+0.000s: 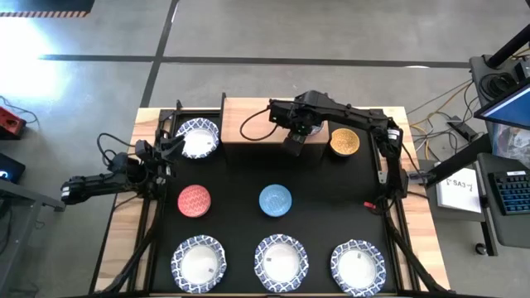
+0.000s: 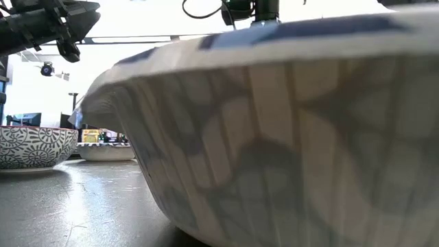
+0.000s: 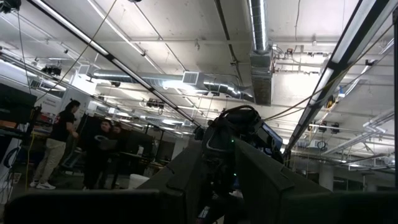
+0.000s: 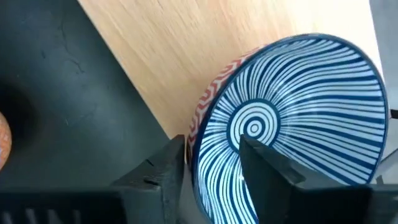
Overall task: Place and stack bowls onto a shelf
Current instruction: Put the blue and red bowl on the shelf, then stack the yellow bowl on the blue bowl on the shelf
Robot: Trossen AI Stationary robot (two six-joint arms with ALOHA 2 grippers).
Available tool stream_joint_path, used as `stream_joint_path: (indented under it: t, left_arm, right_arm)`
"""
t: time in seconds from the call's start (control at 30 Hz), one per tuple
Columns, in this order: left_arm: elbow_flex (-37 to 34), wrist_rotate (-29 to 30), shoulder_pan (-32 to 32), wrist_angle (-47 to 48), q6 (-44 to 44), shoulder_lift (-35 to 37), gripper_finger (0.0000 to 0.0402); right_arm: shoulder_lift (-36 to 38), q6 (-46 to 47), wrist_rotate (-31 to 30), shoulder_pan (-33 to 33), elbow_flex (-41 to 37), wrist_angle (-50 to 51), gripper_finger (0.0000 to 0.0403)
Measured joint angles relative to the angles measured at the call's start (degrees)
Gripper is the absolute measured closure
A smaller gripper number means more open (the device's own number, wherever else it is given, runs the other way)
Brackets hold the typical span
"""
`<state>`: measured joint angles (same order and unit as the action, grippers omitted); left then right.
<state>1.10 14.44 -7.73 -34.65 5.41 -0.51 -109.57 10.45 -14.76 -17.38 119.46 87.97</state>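
Over light-wood shelf (image 4: 186, 43) | right tool (image 4: 211, 163) open astride round blue-striped bowl (image 4: 292, 118) rim

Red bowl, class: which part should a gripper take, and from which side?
Take the red bowl by its rim, one finger inside and one outside, coming straight down from above. It sits upright, mouth open, apart from its neighbours. The left gripper is probably the nearer.

The right arm reaches from the right side toward the upper centre of the high view, and its gripper (image 1: 295, 142) points down there with the fingers (image 4: 266, 163) open astride the rim of a bowl (image 4: 292, 118). The left arm lies at the left edge of the high view, with its gripper (image 1: 170, 151) raised and pointing toward the upper left area.
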Motion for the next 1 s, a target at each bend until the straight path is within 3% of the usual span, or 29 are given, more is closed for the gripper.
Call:
stream_joint_path:
  t: [0.23,0.43,1.0]
  left_arm:
    - [0.0,0.0,0.01,-0.01,0.01,0.0,0.0319]
    - [-0.01,0.0,0.02,0.02,0.0,0.0,0.0319]
    - [0.0,0.0,0.01,0.02,0.01,0.02,0.0319]
  right_arm:
    - [3.46,2.21,0.45,1.61,0.0,0.21,0.024]
    - [5.59,9.7,7.32,4.84,0.03,-0.04,0.0255]
    - [8.85,20.9,5.3,19.53,-3.43,1.95,0.0266]
